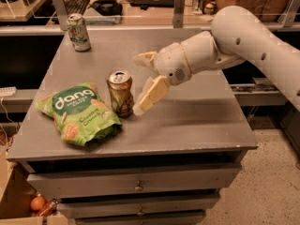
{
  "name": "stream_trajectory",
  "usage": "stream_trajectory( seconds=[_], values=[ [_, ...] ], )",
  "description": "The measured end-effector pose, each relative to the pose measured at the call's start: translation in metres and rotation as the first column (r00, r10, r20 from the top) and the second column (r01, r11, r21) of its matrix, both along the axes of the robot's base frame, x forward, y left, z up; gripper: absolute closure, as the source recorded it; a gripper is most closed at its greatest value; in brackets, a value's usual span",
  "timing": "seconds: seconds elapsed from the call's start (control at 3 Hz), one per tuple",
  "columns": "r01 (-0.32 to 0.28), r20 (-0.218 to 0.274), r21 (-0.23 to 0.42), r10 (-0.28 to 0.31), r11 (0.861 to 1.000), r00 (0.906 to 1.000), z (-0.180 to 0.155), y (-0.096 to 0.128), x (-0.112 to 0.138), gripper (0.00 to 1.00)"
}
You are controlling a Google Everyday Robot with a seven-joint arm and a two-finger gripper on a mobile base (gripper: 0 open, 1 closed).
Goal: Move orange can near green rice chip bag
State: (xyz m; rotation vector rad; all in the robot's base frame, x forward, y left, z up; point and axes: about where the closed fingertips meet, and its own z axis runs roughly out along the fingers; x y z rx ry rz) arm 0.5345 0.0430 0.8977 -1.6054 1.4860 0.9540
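While the orange can (120, 93) stands upright at centre-left of the frame, just beside the green rice chip bag (78, 114) on the counter (197, 121), the gripper (139, 83) hangs just right of it, fingers spread, grasping nothing. A white-and-green can (78, 32) stands at upper left, well apart.

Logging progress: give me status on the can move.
Gripper open, right of slim orange-tan can. Can upright beside bright green snack pouch. Nothing between them.
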Motion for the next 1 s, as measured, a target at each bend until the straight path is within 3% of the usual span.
stream_trajectory(
  seconds=[0.33,0.67,1.0],
  values=[
    [0.069,0.066,0.003,-0.069,0.998,0.9954,0.025,-0.039,0.022,0.00],
    [0.134,0.154,-0.005,-0.131,0.991,0.9794,0.058,-0.083,0.055,0.00],
    [0.257,0.267,0.001,-0.248,0.966,0.9313,0.102,-0.137,0.095,0.00]
  ],
)
